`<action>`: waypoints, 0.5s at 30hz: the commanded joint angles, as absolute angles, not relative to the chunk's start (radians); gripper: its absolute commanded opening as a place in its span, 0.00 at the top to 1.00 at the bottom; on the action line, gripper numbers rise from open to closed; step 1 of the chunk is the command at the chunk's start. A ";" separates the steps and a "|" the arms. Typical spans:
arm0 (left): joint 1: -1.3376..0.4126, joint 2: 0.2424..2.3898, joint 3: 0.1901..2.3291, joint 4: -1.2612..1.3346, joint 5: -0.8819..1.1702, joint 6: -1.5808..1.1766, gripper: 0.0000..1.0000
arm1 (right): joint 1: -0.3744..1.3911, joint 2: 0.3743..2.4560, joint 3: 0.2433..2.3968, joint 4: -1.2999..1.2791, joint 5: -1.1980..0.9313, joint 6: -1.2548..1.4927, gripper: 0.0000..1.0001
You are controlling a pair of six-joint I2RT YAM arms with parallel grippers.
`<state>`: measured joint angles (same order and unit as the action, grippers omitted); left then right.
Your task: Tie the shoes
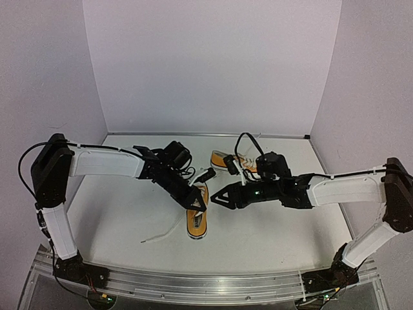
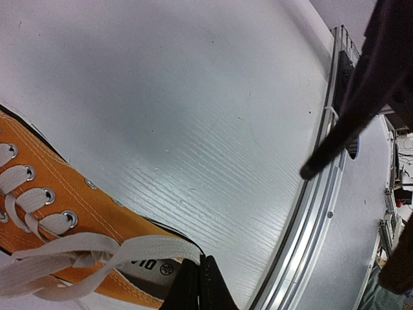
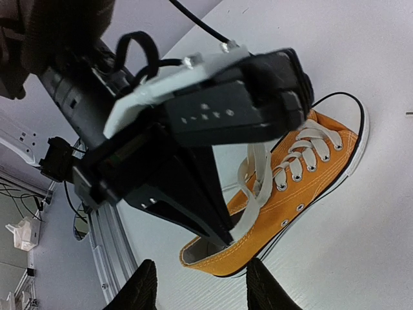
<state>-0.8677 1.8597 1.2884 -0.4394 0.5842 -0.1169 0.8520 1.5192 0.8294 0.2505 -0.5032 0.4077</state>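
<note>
One orange shoe (image 1: 197, 223) lies mid-table with its toe toward the back; it also shows as the orange shoe (image 3: 310, 187) in the right wrist view. The other shoe (image 1: 223, 161) sits behind it, partly hidden by the right arm. My left gripper (image 1: 201, 206) hangs over the near shoe's opening, shut on a loop of its white lace (image 2: 129, 248), with the jaws pressed together at the left gripper (image 2: 200, 271). A loose lace end (image 1: 161, 232) trails left across the table. My right gripper (image 3: 206, 287) stands open just right of the shoe, nothing between its fingertips (image 3: 145, 284).
An aluminium rail (image 1: 193, 281) runs along the table's near edge, and it shows again as the rail (image 2: 303, 239) in the left wrist view. White walls close in the back and both sides. Black cables loop above the right wrist (image 1: 245, 139).
</note>
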 commanded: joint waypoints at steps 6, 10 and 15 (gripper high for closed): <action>-0.869 1.937 1.389 -0.261 0.609 -0.218 0.97 | 0.793 1.436 0.753 0.302 -0.482 0.453 0.51; -0.877 1.962 1.424 -0.247 0.621 -0.225 0.97 | 0.784 1.432 0.739 0.301 -0.479 0.458 0.49; -0.881 1.974 1.449 -0.281 0.599 -0.204 0.76 | 0.779 1.450 0.739 0.293 -0.468 0.459 0.44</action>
